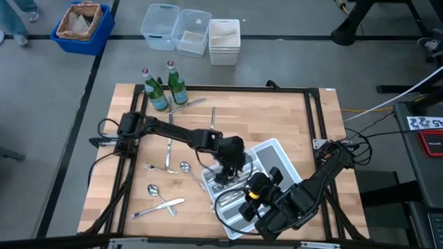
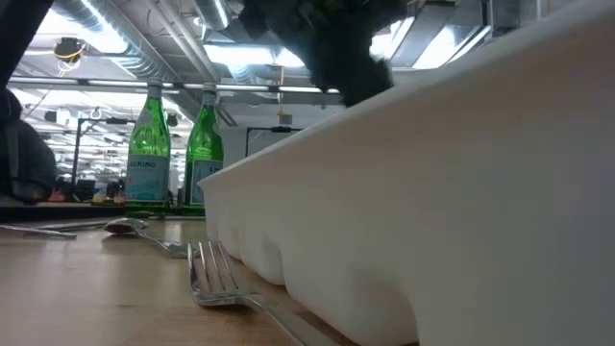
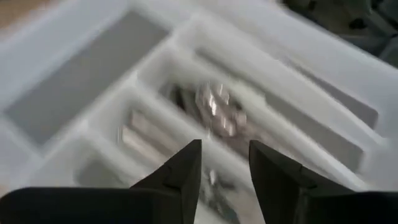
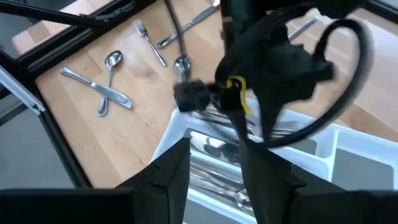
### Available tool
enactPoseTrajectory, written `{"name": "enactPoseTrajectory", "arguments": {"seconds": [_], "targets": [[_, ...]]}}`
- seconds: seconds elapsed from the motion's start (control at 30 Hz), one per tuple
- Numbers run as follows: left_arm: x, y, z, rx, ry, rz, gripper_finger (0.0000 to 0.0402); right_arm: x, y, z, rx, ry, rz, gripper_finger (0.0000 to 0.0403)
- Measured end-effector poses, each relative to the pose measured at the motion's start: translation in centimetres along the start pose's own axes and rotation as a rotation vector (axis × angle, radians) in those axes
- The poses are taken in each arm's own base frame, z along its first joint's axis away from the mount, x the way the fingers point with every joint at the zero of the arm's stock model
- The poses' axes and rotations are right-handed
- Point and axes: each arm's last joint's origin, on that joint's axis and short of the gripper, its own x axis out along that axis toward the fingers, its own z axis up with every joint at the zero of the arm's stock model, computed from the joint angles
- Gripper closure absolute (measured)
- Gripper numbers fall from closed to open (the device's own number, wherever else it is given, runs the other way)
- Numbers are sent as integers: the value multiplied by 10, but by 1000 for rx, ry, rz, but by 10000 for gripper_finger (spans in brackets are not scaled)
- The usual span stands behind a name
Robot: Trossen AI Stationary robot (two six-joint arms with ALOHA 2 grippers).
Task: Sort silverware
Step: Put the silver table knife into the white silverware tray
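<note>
The wooden surface (image 1: 277, 117) has a light butcher-block grain and a black metal frame (image 1: 228, 88) along its edges. It stands on a grey floor (image 1: 62, 104) crossed by dark seam lines. Beyond the far edge, a blue crate (image 1: 82, 28) holds a woven basket (image 1: 78, 21), and 3 clear plastic bins (image 1: 191, 30) sit side by side on the floor. Cables (image 1: 387, 104) trail across the floor at the right. In the low view the room behind has an open ceiling with exposed pipes and ducts (image 2: 144, 48) and bright strip lights (image 2: 240, 53).
</note>
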Motion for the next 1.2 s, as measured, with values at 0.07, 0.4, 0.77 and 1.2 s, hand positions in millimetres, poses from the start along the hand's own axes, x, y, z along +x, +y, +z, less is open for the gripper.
{"name": "enactPoseTrajectory", "arguments": {"seconds": [0.07,0.4,0.77,1.2], "targets": [[-10,2,-5,-106,65,-4,284,1,-2,1,-4,-2,-13,260],[-75,10,-30,-431,356,-1,294,13,-15,20,-143,20,-91,260],[-123,1,-66,-545,428,23,300,40,-37,63,-352,105,-136,260],[-173,28,-159,-921,339,439,300,74,-108,148,-502,171,-230,260]]}}
